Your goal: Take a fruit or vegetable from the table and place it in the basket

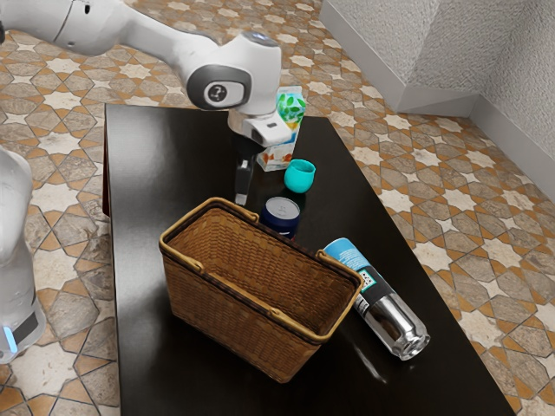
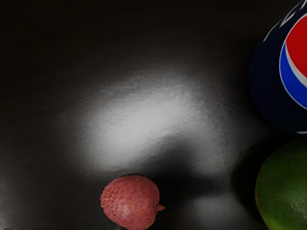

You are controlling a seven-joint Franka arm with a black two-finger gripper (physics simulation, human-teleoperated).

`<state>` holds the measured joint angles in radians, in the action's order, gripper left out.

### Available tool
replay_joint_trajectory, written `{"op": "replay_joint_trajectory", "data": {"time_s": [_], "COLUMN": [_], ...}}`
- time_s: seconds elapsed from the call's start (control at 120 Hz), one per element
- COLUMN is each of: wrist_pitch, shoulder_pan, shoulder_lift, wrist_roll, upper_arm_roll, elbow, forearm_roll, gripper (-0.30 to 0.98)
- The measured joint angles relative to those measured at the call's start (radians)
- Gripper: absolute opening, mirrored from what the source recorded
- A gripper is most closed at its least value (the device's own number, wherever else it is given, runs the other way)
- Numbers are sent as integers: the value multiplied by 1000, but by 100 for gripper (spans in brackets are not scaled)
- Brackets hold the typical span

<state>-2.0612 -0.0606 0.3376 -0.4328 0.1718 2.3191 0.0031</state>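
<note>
Lychee (image 2: 130, 202) shows in the wrist view, basket (image 1: 238, 308) in the exterior; whether the jaws are open, I can't tell.

Woven wicker on gloss black.
We see coarse wicker in the basket (image 1: 234, 322), a glossy, reflective tabletop (image 1: 147, 260), mirror-bright metallic sheen on the bottle's (image 1: 401, 325) bare end, and a smooth teal cup (image 1: 300, 178). Our pink-red lychee (image 2: 128, 202) looks rough and pebbled, the green fruit (image 2: 286, 191) smooth, the walls (image 1: 381, 52) grainy and matt.
</note>
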Motion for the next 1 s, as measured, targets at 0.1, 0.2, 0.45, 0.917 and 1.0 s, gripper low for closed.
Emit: {"op": "replay_joint_trajectory", "data": {"time_s": [0.1,0.2,0.45,0.917,1.0], "wrist_pitch": [-39,-70,-104,-106,-102], "shoulder_pan": [15,24,42,80,87], "shoulder_lift": [-18,-23,-29,95,97], "wrist_roll": [44,79,120,154,155], "upper_arm_roll": [0,1,22,50,64], "elbow": [13,15,56,146,149], "forearm_roll": [-17,-24,-62,-67,-64], "gripper": [69,69,69,69,69]}}
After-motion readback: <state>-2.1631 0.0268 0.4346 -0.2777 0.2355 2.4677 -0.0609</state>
